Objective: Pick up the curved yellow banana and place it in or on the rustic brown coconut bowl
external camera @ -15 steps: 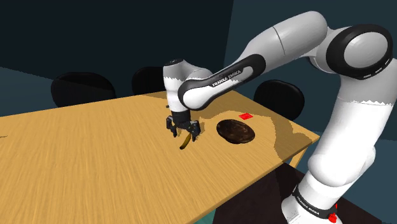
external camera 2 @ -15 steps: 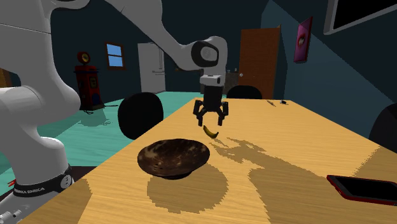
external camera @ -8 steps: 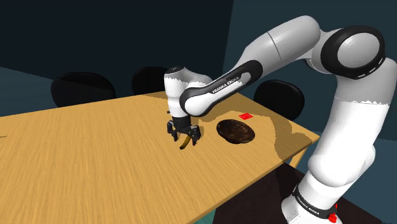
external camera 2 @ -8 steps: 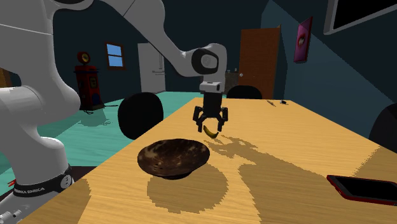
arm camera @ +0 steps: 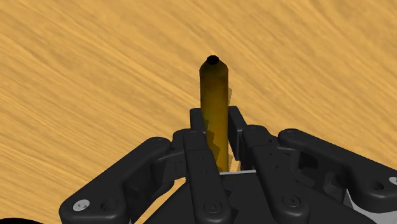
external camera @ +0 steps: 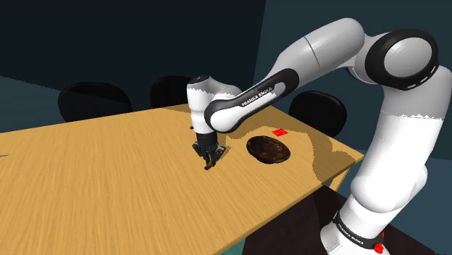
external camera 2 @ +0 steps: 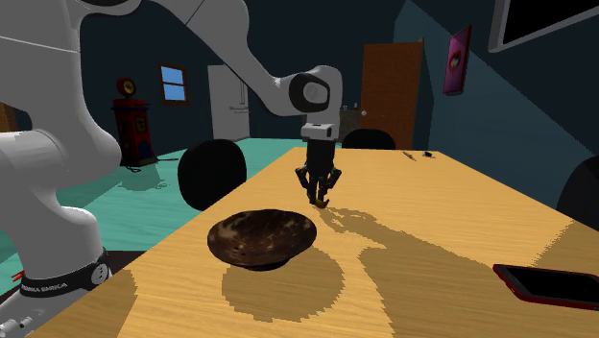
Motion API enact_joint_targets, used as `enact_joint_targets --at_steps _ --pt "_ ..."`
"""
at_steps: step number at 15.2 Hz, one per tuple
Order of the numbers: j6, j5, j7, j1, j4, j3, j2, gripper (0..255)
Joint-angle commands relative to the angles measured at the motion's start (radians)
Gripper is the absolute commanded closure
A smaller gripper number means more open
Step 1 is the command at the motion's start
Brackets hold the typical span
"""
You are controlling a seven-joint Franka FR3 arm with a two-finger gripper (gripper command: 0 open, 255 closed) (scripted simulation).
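The yellow banana lies on the wooden table, and my black gripper is shut on it, both fingers pressed against its sides. Its dark tip sticks out past the fingertips. In the shoulder view the gripper stands low on the table, with the banana mostly covered by the fingers. The brown bowl sits a short way to the shoulder view's right of the gripper. In the second exterior view the bowl is in front of the gripper, nearer the camera.
A red phone lies near the table's edge at the second exterior view's right. Dark chairs stand along the table's far side. The table edge runs close below the bowl.
The gripper came down onto the banana and its fingers went from wide apart to shut around it. The bowl stayed where it was.
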Motion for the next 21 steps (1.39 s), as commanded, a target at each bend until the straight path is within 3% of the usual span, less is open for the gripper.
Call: enact_joint_targets --at_steps 1,6,21 --pt "0.0 0.0 0.0 0.0 0.0 0.0 0.0 255" --pt "0.0 0.0 0.0 0.0 0.0 0.0 0.0 255" --pt "-0.17 0.1 -0.078 -0.027 0.095 0.025 -0.113 255"
